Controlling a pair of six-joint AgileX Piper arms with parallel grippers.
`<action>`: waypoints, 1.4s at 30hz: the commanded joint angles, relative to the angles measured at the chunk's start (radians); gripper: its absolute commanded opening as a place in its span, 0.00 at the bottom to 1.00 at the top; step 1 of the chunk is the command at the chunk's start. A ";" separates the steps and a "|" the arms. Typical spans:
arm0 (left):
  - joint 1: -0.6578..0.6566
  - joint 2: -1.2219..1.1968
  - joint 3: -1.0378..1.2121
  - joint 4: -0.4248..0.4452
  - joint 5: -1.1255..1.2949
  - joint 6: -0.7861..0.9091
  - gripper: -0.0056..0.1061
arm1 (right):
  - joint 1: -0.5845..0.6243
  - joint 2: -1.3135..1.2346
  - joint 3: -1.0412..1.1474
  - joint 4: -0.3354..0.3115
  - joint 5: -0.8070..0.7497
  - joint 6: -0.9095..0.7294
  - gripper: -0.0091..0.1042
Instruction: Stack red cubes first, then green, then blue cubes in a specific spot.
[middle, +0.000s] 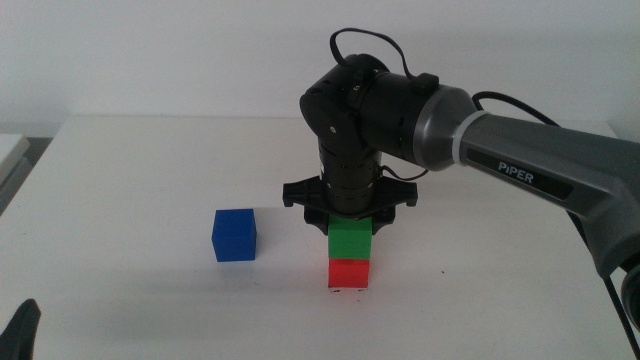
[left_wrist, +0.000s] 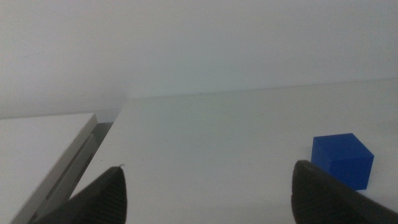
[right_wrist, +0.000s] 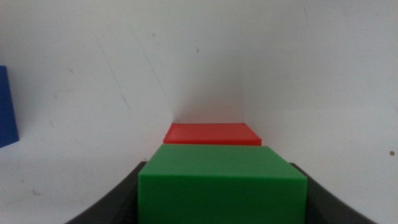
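Right gripper (middle: 349, 222) stands over the stack site, pointing straight down, jaws clamped on the green cube (middle: 351, 239). The green cube sits directly above the red cube (middle: 348, 273); from the middle view the two faces appear to meet, though I cannot tell whether the green is fully resting or held a hair above. In the right wrist view the green cube (right_wrist: 222, 185) fills the space between the jaws and the red cube (right_wrist: 213, 134) shows beyond it, its top partly uncovered, which suggests a slight offset.

The red cube rests on the white table (middle: 150, 180); faint dark marks show at its base, so I judge it sits on the specific spot (middle: 347, 290), mostly hidden beneath it.

Blue cube (middle: 235, 235) stands alone on the table, near the stack on the left arm's side, apart from it. It also shows in the left wrist view (left_wrist: 342, 160).

Left gripper (left_wrist: 205, 193) waits high at the near edge of the table, jaws spread wide, holding nothing.

Step in hand, as I read it: seating green on red. To do it well:
- square the green's edges to the red's before letting go; correct the offset while it is gripped
- confirm full contact, so the cube does not drop or tip
- part the jaws slowly and evenly, so neither pad drags the cube sideways
- lift straight up, clear of the stack

Risk: a sideways nudge on release shifts the red off its marks.
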 joint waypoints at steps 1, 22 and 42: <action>-0.008 -0.003 -0.001 -0.002 -0.013 -0.001 0.83 | -0.009 0.005 -0.008 -0.014 0.009 0.008 0.17; -0.008 -0.003 -0.001 -0.002 -0.013 -0.001 0.83 | -0.009 -0.012 -0.008 -0.013 0.009 -0.049 0.76; -0.008 -0.003 -0.001 -0.002 -0.013 -0.001 0.83 | -0.249 -1.061 0.729 0.204 -0.447 -0.855 0.86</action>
